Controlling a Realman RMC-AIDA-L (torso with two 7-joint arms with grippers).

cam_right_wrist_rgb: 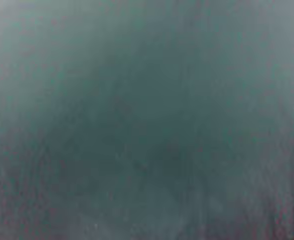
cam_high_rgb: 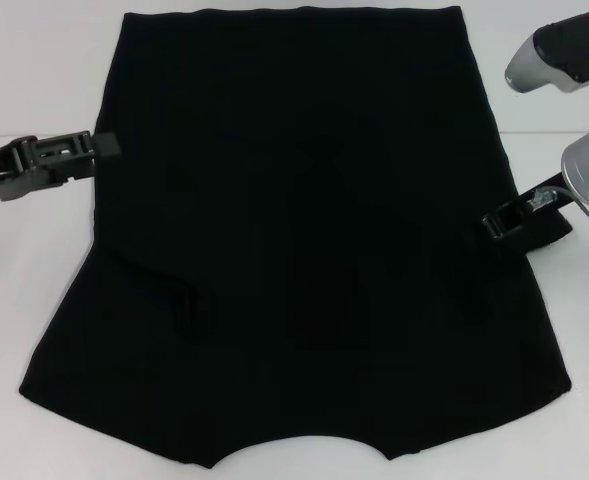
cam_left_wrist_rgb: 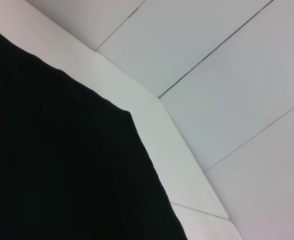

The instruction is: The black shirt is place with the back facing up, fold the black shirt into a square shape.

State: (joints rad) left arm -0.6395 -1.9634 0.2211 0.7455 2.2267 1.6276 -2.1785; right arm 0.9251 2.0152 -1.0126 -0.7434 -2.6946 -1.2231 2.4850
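Note:
The black shirt [cam_high_rgb: 304, 230] lies spread flat on the white table, its curved neck opening at the near edge and its straight hem at the far edge. No lettering shows. My left gripper [cam_high_rgb: 102, 148] is held above the shirt's left edge, about halfway up. At the right edge, a little nearer to me, my right gripper [cam_high_rgb: 502, 219] touches the cloth. In the left wrist view the black shirt [cam_left_wrist_rgb: 57, 165] fills one side, with a corner of its edge on the white surface. The right wrist view shows only a dark blur.
The white table [cam_high_rgb: 34, 260] shows as narrow strips left and right of the shirt. Pale wall panels [cam_left_wrist_rgb: 226, 75] with thin seams stand beyond the table's edge in the left wrist view. The right arm's grey links [cam_high_rgb: 574, 110] rise at the far right.

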